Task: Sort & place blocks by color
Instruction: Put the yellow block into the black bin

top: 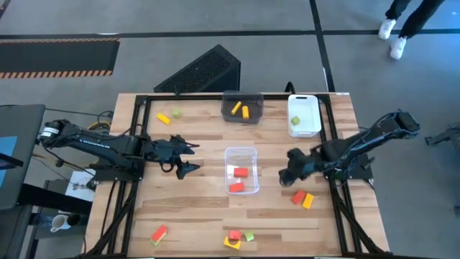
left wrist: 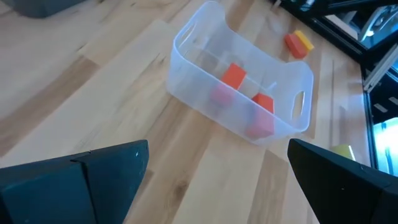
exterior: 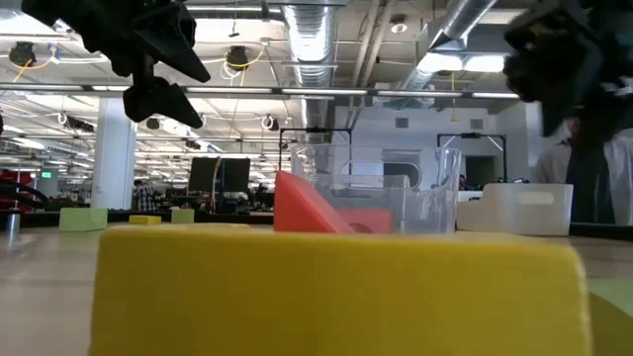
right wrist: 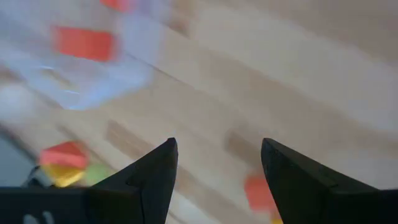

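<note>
The clear bin (top: 241, 152) at mid-table holds red blocks (top: 240, 173), which also show as red blocks (left wrist: 234, 76) in the left wrist view. The dark bin (top: 242, 96) holds yellow blocks (top: 240, 110), and the white bin (top: 305, 106) holds a green block (top: 295, 121). Loose blocks lie on the wood: a yellow (top: 164, 119) and a green (top: 176, 113) at far left, a red (top: 297, 196) and a yellow (top: 308, 201) near my right gripper, and more at the near edge. My left gripper (top: 190, 158) hovers open, left of the clear bin. My right gripper (top: 287, 169) hovers open to its right, and its own view shows a red block (right wrist: 255, 192) below.
A red and a green block (top: 159, 232) together and a cluster of red, yellow and green blocks (top: 239, 238) lie by the near edge. A big yellow block (exterior: 336, 287) fills the low view's foreground. A black frame (top: 136, 129) borders the table. A person's feet (top: 392, 36) show beyond the far edge.
</note>
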{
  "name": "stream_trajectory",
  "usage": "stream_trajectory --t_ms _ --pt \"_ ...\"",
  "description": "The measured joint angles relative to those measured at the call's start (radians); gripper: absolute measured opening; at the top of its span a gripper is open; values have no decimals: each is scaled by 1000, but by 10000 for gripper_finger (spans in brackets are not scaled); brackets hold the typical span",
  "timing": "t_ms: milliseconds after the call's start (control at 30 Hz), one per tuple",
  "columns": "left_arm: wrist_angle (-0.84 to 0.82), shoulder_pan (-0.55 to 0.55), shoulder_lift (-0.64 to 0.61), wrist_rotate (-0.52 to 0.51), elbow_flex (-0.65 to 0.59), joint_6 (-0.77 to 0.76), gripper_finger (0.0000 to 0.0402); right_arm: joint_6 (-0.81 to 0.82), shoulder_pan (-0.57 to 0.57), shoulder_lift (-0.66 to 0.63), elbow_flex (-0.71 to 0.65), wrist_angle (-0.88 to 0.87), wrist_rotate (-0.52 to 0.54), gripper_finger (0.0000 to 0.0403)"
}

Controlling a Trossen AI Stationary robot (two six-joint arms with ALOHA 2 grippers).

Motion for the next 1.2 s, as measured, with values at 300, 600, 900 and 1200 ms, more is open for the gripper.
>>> stream_trajectory --t_ms 300,600,900,1200 --pt "-4 0 0 0 0 30 366 502 267 160 9 -44 -119 255" --pt "-3 12 0 0 0 54 366 718 401 225 8 -79 -124 255" --pt "0 31 0 9 1 58 366 721 400 279 -20 3 -124 255" --pt "-1 31 0 36 1 46 366 721 394 319 -21 12 -137 255"
